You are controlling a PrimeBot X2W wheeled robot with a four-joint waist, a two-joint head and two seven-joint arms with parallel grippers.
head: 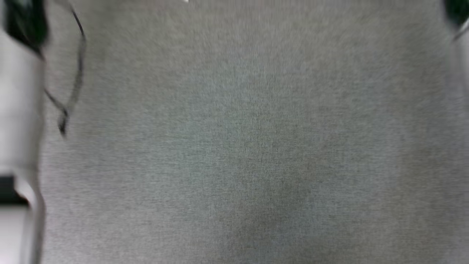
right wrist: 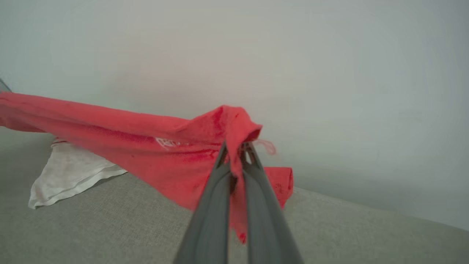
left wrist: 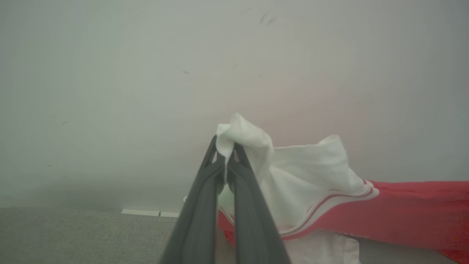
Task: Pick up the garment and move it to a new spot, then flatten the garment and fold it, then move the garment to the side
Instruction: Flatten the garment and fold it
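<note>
**The garment slung between my two claws above the grey surface**

My left claw (left wrist: 226, 154) was clamped shut on the white sleeve panel (left wrist: 304, 172). The garment (right wrist: 110, 132) spanned rightward to my right claw (right wrist: 236, 148), which was shut on a red edge, and a white flap (right wrist: 69, 176) touched the grey surface (head: 256, 146). I judged it best to draw both claws apart evenly, then lower them together. A dark cable (head: 77, 73) near my left forearm (head: 18, 110) looked like a snag risk.
</note>
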